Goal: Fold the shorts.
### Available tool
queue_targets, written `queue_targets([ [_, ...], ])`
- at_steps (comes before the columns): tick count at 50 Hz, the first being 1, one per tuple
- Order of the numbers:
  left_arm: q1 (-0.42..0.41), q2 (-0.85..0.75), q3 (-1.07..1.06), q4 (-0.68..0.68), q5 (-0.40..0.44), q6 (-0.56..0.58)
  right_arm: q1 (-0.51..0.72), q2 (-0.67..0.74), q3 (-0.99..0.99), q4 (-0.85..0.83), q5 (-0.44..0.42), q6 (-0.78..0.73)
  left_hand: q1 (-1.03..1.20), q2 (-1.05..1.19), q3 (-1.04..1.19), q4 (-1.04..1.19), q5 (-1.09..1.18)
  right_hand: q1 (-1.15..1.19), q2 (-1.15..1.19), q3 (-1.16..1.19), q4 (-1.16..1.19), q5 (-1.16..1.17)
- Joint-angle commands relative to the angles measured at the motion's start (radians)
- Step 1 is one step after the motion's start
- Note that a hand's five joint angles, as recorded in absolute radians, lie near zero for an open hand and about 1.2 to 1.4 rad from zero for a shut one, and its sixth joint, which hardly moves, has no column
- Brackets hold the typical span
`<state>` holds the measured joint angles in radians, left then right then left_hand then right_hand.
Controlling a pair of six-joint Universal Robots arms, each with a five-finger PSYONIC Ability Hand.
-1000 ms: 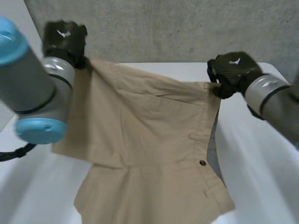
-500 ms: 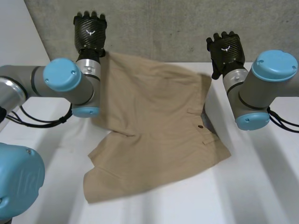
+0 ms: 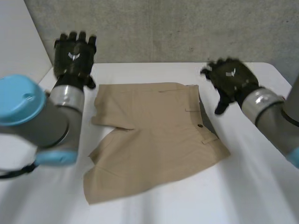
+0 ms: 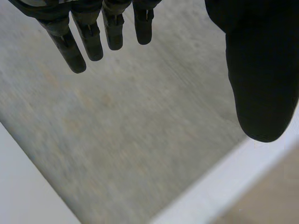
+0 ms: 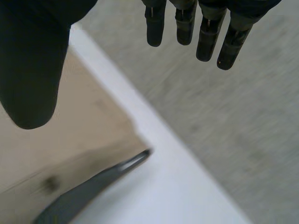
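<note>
The tan shorts lie flat on the white table, waistband toward the right with a dark button at its edge, legs toward the near left. My left hand is raised above the table's far left, just past the shorts' far left corner, fingers straight and spread, holding nothing. My right hand hovers beside the shorts' far right corner, also open and empty. In the right wrist view that corner of the shorts lies under my thumb. In the left wrist view a sliver of the shorts lies below my thumb.
A grey concrete wall stands right behind the table's far edge. A pale panel rises at the far left. Bare white table lies to the right of the shorts and in front of them.
Both hands held the shorts up by the far corners, then opened and let go. The shorts dropped flat onto the table. Both hands have drawn away from the cloth.
</note>
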<state>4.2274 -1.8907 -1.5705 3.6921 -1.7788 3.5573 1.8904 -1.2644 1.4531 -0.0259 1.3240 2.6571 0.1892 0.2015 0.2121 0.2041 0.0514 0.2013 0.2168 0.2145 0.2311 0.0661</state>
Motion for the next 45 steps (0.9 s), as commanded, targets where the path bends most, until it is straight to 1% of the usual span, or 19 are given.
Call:
queue_targets([
  [1, -0.035, 0.223, -0.249, -0.227, 0.004, -0.126, -0.100, -0.044, 0.168, 0.112, -0.126, -0.019, -0.002, -0.014, -0.025, -0.017, -0.039, 0.082, 0.067, 0.069, 0.052, 0.043],
  [2, -0.041, 0.252, -0.282, -0.266, 0.002, -0.167, -0.108, -0.044, 0.184, 0.109, -0.140, -0.020, 0.010, -0.003, -0.013, -0.005, -0.027, 0.124, 0.108, 0.111, 0.094, 0.085],
  [4, -0.046, 0.275, -0.310, -0.308, 0.002, -0.208, -0.132, -0.044, 0.228, 0.092, -0.187, -0.037, 0.024, 0.012, 0.001, 0.009, -0.012, 0.224, 0.208, 0.210, 0.194, 0.184],
  [7, -0.055, 0.300, -0.368, -0.414, 0.002, -0.308, -0.160, -0.041, 0.282, 0.058, -0.233, -0.066, 0.062, 0.050, 0.039, 0.047, 0.025, 0.253, 0.238, 0.240, 0.224, 0.214],
  [9, -0.072, 0.300, -0.394, -0.472, 0.002, -0.360, -0.168, -0.030, 0.312, 0.016, -0.253, -0.089, 0.147, 0.135, 0.124, 0.132, 0.110, 0.306, 0.291, 0.293, 0.276, 0.267],
  [11, -0.084, 0.300, -0.404, -0.500, 0.001, -0.386, -0.169, -0.013, 0.328, -0.015, -0.255, -0.103, 0.186, 0.173, 0.163, 0.171, 0.149, 0.315, 0.300, 0.302, 0.285, 0.276],
  [13, -0.107, 0.292, -0.417, -0.530, 0.001, -0.422, -0.171, 0.020, 0.340, -0.049, -0.258, -0.118, 0.238, 0.226, 0.215, 0.223, 0.202, 0.388, 0.373, 0.375, 0.359, 0.349],
  [18, -0.139, 0.288, -0.456, -0.544, -0.001, -0.440, -0.172, 0.083, 0.345, -0.081, -0.264, -0.131, 0.280, 0.267, 0.257, 0.265, 0.243, 0.503, 0.487, 0.490, 0.473, 0.464],
  [29, -0.145, 0.282, -0.493, -0.535, -0.001, -0.433, -0.182, 0.142, 0.342, -0.144, -0.266, -0.141, 0.280, 0.267, 0.257, 0.265, 0.243, 0.506, 0.491, 0.493, 0.476, 0.467],
  [31, -0.145, 0.278, -0.503, -0.518, -0.001, -0.431, -0.182, 0.146, 0.340, -0.154, -0.266, -0.147, 0.280, 0.267, 0.257, 0.265, 0.243, 0.585, 0.569, 0.572, 0.555, 0.546],
  [33, -0.144, 0.271, -0.510, -0.497, -0.002, -0.430, -0.182, 0.157, 0.336, -0.170, -0.266, -0.151, 0.280, 0.267, 0.257, 0.265, 0.243, 0.802, 0.786, 0.788, 0.772, 0.762],
  [35, -0.142, 0.259, -0.516, -0.472, -0.002, -0.428, -0.182, 0.163, 0.334, -0.178, -0.266, -0.151, 0.280, 0.267, 0.257, 0.265, 0.243, 0.916, 0.901, 0.903, 0.887, 0.877],
  [36, -0.141, 0.255, -0.517, -0.469, -0.002, -0.428, -0.182, 0.166, 0.332, -0.181, -0.264, -0.151, 0.280, 0.267, 0.257, 0.265, 0.243, 1.062, 1.047, 1.049, 1.033, 1.023],
  [37, -0.141, 0.248, -0.519, -0.465, -0.002, -0.426, -0.182, 0.171, 0.331, -0.183, -0.263, -0.152, 0.280, 0.267, 0.257, 0.265, 0.243, 1.151, 1.136, 1.138, 1.121, 1.112],
  [38, -0.141, 0.243, -0.519, -0.462, -0.004, -0.426, -0.182, 0.174, 0.328, -0.183, -0.263, -0.151, 0.277, 0.265, 0.254, 0.262, 0.240, 1.194, 1.179, 1.181, 1.165, 1.155],
  [45, -0.141, 0.213, -0.519, -0.439, -0.004, -0.426, -0.178, 0.158, 0.331, -0.181, -0.261, -0.143, 0.280, 0.267, 0.257, 0.265, 0.243, 1.195, 1.179, 1.182, 1.165, 1.156],
])
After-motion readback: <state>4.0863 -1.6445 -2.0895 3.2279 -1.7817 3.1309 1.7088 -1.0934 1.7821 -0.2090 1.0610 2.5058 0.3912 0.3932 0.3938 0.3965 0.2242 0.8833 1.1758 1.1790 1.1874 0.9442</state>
